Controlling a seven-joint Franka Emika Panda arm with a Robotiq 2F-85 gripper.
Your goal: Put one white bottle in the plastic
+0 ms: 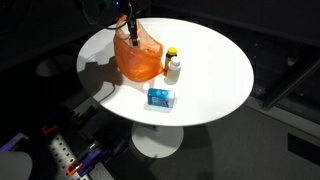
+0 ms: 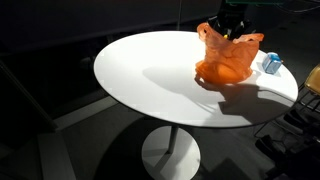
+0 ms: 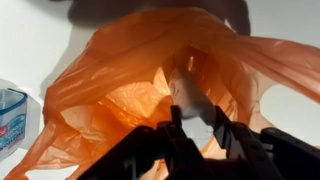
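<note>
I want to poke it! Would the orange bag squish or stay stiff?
Probably squish: the bag looks thin and crinkled. Likely very light, since light glows through it, so a push might just slide it on the table.

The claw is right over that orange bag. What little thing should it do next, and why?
Probably open the jaws. In the wrist view the gripper seems to grip the white bottle inside the open mouth of the orange bag, so letting go should drop it in.
</note>
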